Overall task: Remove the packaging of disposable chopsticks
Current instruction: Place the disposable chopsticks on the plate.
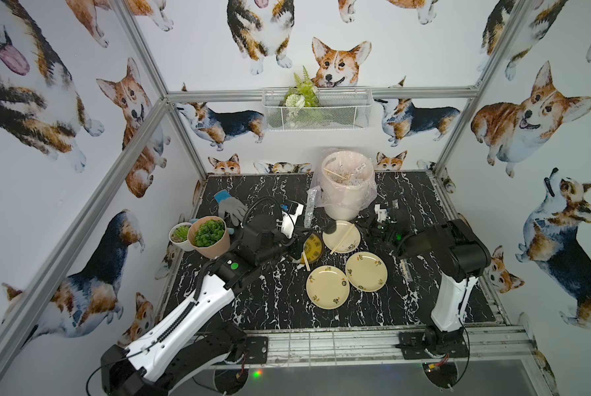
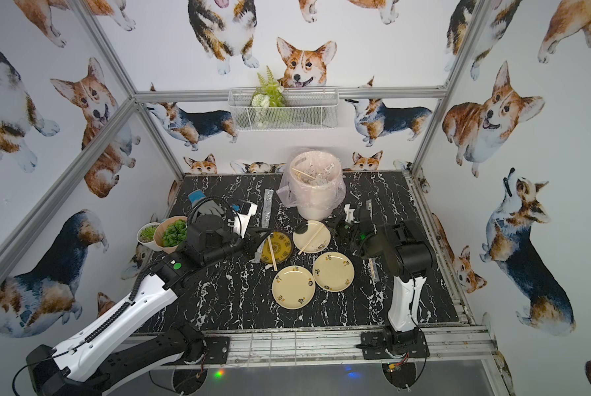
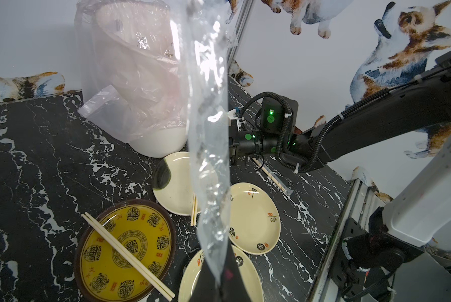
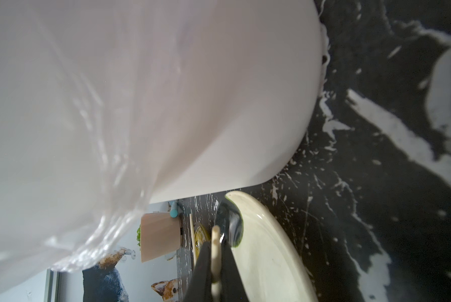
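Left gripper [image 3: 218,272]: pinched tight on the near end of the emptied packaging [image 3: 208,146], held upright, probably for discarding.
Right gripper [image 4: 215,269]: clamped on the disposable chopsticks [image 4: 215,235], over the far cream plate [image 4: 266,248].
Bin [image 3: 159,141]: just beyond that plate, likely where the packaging goes.

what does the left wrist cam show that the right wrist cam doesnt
Only the left wrist view: the left gripper shut on a clear sleeve, the right arm, a still-wrapped pair lying near it, and two more cream plates.
Only the right wrist view: the right gripper shut on a bare chopstick, and the plant pot.
Both: the lined bin, the cream plate beside it, and the yellow bowl.
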